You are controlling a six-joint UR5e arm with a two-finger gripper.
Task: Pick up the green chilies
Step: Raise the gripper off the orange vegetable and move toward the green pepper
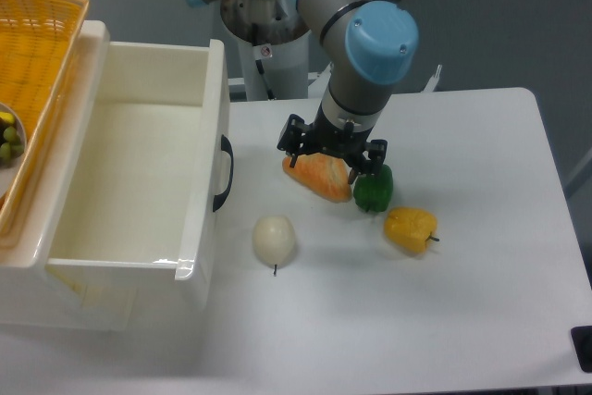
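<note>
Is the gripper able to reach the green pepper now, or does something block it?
Probably yes. The gripper hangs high above the orange food, and the green pepper lies right beside it, uncovered on top. The orange food touches its side and might crowd one finger.

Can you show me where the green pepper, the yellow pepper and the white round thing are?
green chilies (pixel 374 191): fixed camera view, on its glossy front side.
yellow pepper (pixel 409 228): fixed camera view, middle of its body.
white round toy (pixel 275 239): fixed camera view, centre of its rounded top.
</note>
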